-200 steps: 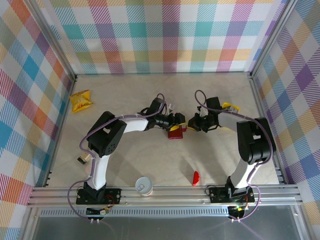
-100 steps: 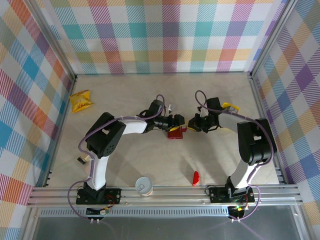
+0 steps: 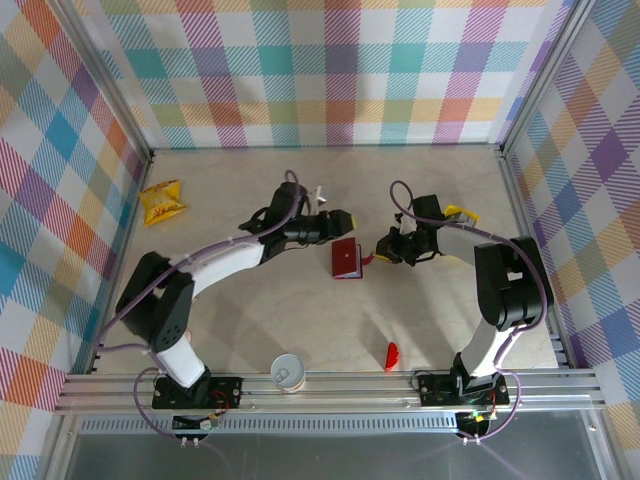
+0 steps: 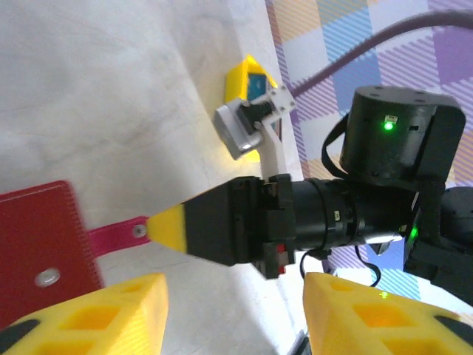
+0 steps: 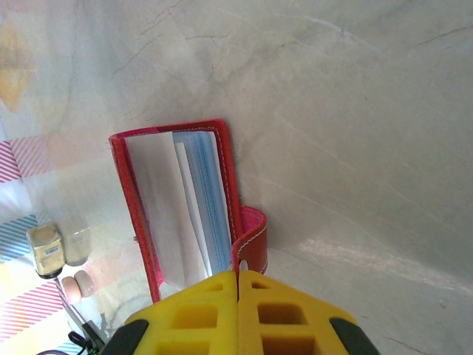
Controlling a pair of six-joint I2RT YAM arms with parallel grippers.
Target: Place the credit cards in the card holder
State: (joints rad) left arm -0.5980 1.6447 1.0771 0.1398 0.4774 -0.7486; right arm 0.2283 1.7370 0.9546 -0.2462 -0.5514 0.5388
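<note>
My right claw [image 5: 238,285] is pinched shut on the clasp tab [image 5: 251,237] of the card holder [image 5: 177,200] lying just ahead of its tips, my left claw [image 4: 236,310] hovers partly open and empty nearby, so I reckon opening the holder's cover with my left claw comes next.

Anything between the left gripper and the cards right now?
Yes. The right arm lies across the straight path from the left gripper to the cards, with the right gripper shut on the card holder tab. In the left wrist view, its wrist hardware partly hides the cards.
</note>
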